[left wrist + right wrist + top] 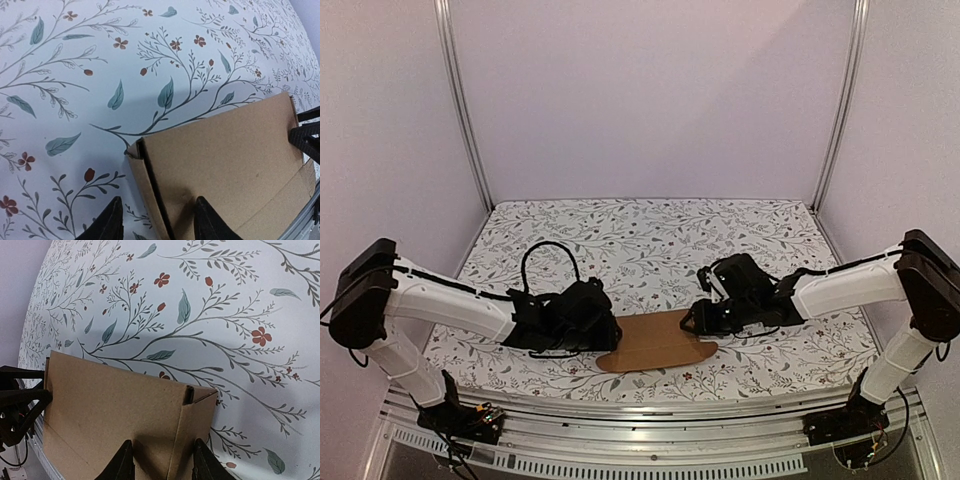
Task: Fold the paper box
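Observation:
The paper box (655,342) is plain brown cardboard, lying low on the flowered cloth between my two grippers. My left gripper (605,335) is at its left end. In the left wrist view the box (225,150) has a narrow side flap raised, and my left gripper (159,200) stands open astride it, one finger over the cloth, the other over the panel. My right gripper (695,320) is at the right end. In the right wrist view the box (115,400) shows a folded side flap, and my right gripper (164,441) straddles it open, its outer finger close against the flap.
The flowered cloth (650,240) covers the table. Pale walls with metal posts (465,110) close in the sides and back. A metal rail (650,415) runs along the front edge, close to the box. A black cable (548,262) loops above the left arm.

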### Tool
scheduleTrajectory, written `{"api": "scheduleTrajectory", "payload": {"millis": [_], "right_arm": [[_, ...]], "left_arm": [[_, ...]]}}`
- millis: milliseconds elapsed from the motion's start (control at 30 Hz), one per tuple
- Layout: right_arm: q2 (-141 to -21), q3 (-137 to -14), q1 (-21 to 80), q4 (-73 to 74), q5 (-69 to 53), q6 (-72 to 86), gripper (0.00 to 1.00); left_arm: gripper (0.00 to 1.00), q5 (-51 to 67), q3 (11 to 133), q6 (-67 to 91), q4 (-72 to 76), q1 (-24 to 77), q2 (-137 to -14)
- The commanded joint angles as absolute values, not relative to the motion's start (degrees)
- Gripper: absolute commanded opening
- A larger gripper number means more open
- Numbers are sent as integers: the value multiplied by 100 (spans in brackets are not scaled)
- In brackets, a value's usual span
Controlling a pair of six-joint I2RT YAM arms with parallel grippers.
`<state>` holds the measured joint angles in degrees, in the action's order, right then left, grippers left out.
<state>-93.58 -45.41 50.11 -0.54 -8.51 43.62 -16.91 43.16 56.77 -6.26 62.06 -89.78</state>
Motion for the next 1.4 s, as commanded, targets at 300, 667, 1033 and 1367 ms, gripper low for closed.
{"api": "scheduleTrajectory", "payload": {"millis": [300,667,1033,1367], "right_arm": [[-9236,-3915,4889,-196,-1055,4362,26],[-9131,-3516,4858,-352,-994,4495,0],[-9166,-3262,4832,-404,-657,4543,0],[-9154,-3214,4819,-413,-566,4562,0]], "left_arm": [[47,-1441,4569,5484,-1097,6105,-9404],[47,-1286,4480,5546,-973,6050,-9289],[67,-637,3660,5801,-132,5897,-8446],[80,404,2514,6746,2648,5702,-8515]]}}
